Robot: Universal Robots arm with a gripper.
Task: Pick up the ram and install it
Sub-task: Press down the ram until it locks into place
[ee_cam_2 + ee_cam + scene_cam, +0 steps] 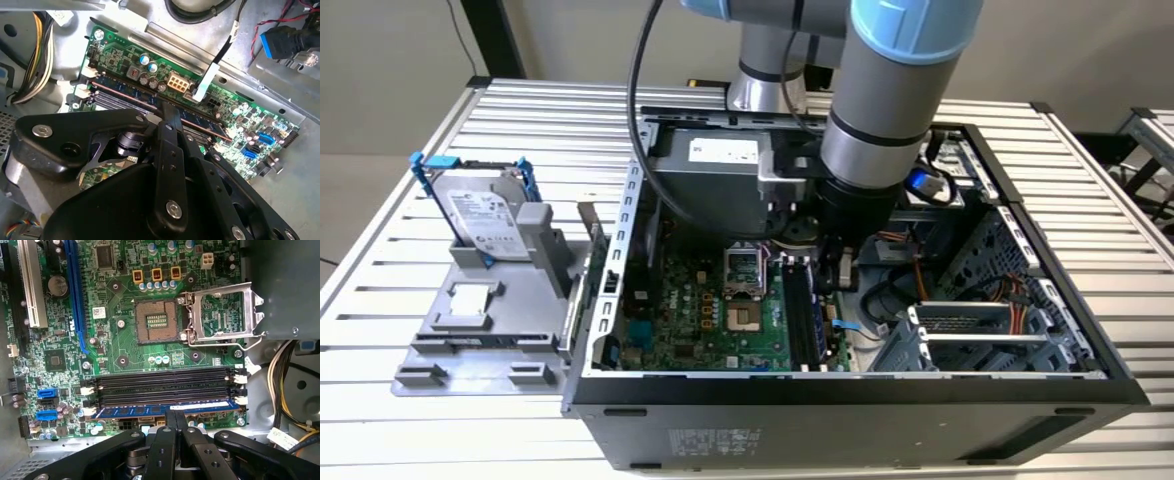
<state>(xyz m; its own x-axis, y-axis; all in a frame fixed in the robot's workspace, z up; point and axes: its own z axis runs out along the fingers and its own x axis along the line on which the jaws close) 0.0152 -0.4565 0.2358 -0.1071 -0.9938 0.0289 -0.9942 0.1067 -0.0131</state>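
Observation:
The ram is a blue-green stick sitting in the outermost of the black memory slots, nearest the motherboard's edge. It lies level along the slot, between white end clips. My gripper is shut, and its two black fingertips rest side by side on the stick's top edge near the middle. In the second wrist view the ram runs diagonally under the closed fingertips. In the exterior view my gripper reaches down into the open computer case over the slots.
An open CPU socket with its raised metal frame lies beside the slots. Yellow and black cables hang past the slot ends. The power supply and drive cage crowd the arm. A hard drive stands on a grey fixture outside the case.

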